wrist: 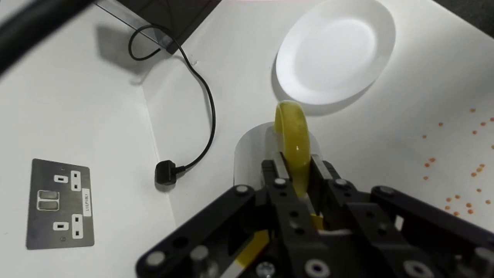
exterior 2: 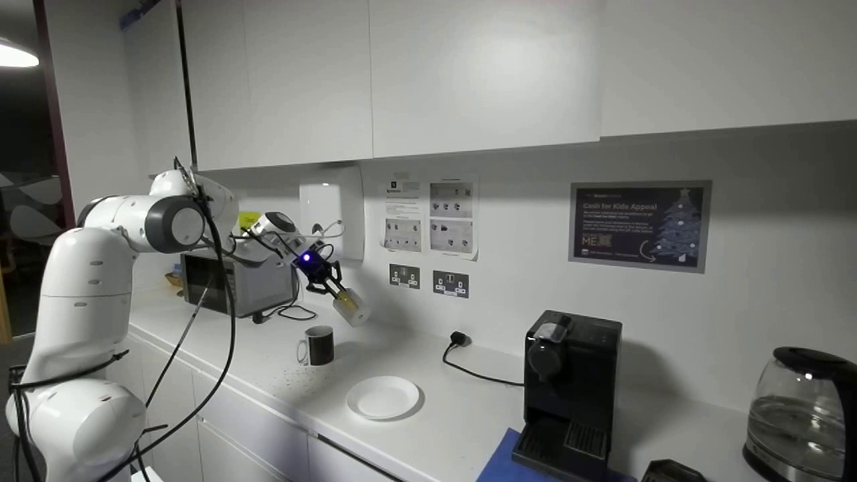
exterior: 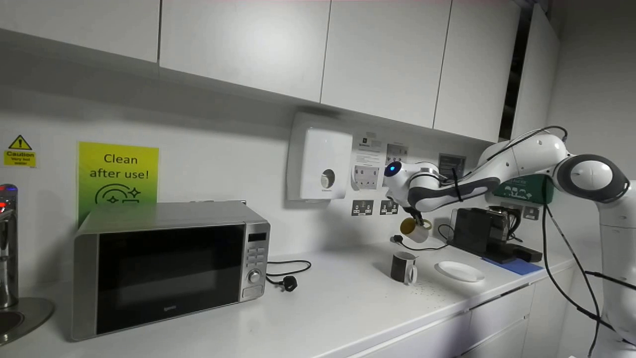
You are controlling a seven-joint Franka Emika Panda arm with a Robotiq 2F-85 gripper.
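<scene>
My gripper [wrist: 299, 170] is shut on the yellow handle [wrist: 296, 150] of a white mug with a yellow inside. The mug [exterior: 418, 232] hangs tilted above the counter, and it also shows in an exterior view [exterior 2: 355, 309]. In the wrist view its body [wrist: 251, 154] is partly hidden behind the fingers. A dark mug with a light handle [exterior: 400, 267] stands upright on the counter below; it also shows in an exterior view [exterior 2: 321, 345]. A white plate [wrist: 335, 58] lies flat near it, in both exterior views too [exterior: 459, 271] [exterior 2: 383, 397].
Small specks [wrist: 469, 204] are scattered on the counter near the dark mug. A black plug and cable [wrist: 166, 172] lie by the wall. A black coffee machine [exterior 2: 569, 388] stands on a blue mat; a glass kettle [exterior 2: 797, 415] is beyond. A microwave [exterior: 169, 273] and wall dispenser [exterior: 320, 159] are nearby.
</scene>
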